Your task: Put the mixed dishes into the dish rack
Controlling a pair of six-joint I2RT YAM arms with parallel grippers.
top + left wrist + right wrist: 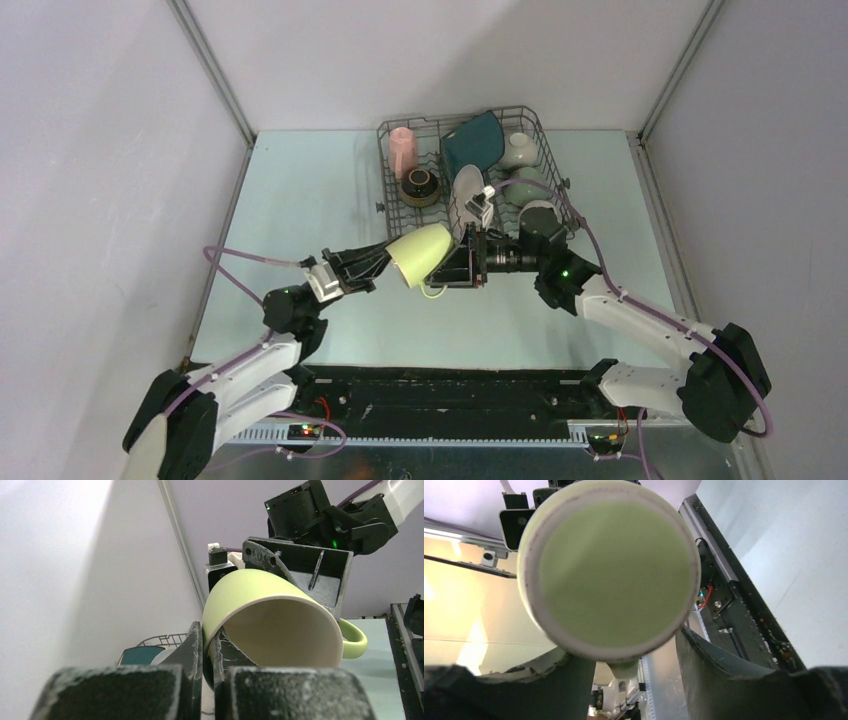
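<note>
Near dish rack [386,165], yellow-green mug [418,255], rim in left jaws, base between parted right jaws.

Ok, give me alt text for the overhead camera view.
The left gripper holds a yellow-green mug by its rim above the table, with the right gripper at the mug's base. Beyond them, the dish rack holds a pink mug, a brown bowl, a dark teal plate and more.

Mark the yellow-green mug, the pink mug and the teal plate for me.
yellow-green mug [418,256], top view, on its side wall.
pink mug [403,152], top view, on its body.
teal plate [474,143], top view, on its face.
</note>
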